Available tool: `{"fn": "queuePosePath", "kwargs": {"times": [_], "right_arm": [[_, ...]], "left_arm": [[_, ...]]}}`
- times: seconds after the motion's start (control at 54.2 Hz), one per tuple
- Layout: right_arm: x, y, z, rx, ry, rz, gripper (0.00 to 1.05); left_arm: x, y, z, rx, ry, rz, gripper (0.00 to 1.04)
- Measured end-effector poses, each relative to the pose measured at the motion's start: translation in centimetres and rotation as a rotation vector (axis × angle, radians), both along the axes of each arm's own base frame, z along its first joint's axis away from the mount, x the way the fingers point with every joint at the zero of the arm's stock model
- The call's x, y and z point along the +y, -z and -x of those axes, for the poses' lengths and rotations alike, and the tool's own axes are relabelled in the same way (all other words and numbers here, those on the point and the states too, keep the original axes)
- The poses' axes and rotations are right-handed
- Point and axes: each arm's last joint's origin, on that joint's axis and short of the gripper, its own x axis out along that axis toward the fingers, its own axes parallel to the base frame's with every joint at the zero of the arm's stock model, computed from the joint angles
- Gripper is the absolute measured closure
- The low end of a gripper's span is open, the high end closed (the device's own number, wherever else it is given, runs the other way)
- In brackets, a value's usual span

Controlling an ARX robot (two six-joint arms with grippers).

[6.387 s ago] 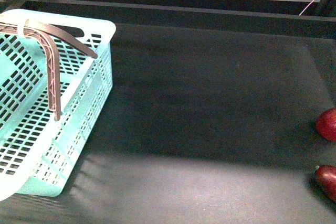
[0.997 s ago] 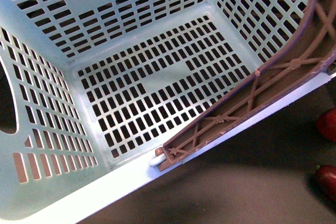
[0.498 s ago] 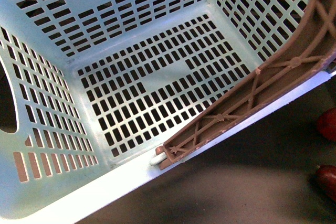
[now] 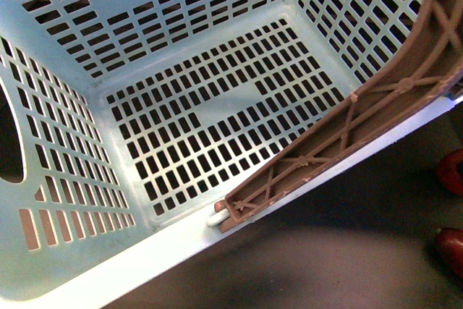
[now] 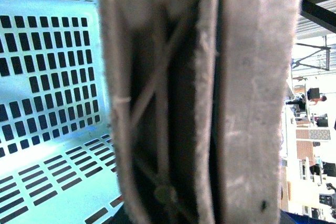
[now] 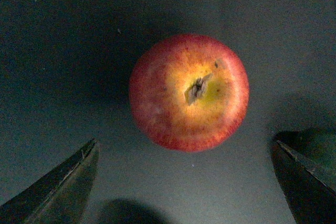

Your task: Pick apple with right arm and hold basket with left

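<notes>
The basket [image 4: 181,5], likely light, stiff plastic, has its handle [image 5: 199,98] right against the left wrist camera. The left pincer is unseen, so I cannot tell its grip. The apple [image 6: 189,93], probably firm, smooth and bruisable, sits stem-up on the desk [image 6: 52,51] just ahead of the released right pincer [image 6: 185,161], centred between its fingers. Best taken across its widest girth.

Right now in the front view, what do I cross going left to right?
Mint-green slotted plastic basket → its brown latticed swing handle → at the right edge, one above the other, a round bright red apple and a darker red apple.
</notes>
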Motion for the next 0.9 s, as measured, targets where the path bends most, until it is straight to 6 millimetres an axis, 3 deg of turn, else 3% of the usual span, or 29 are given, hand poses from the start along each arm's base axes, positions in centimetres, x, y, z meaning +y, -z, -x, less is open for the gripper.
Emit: {"fn": "queuePosePath", "kwargs": {"times": [0.498,0.849,0.904], "right_arm": [[-1.2,2.1,-3.3,0.009,0.071,-0.034,0.09],[-1.1,3.4,-4.1,0.038,0.096,-0.072,0.09],[-1.1,3.5,-4.2,0.039,0.1,-0.076,0.13]], "left_arm": [[0.0,0.0,0.0,0.001,0.002,0.001,0.9],[0.0,0.0,0.0,0.001,0.001,0.001,0.9],[0.0,0.0,0.0,0.001,0.001,0.001,0.9]]}}
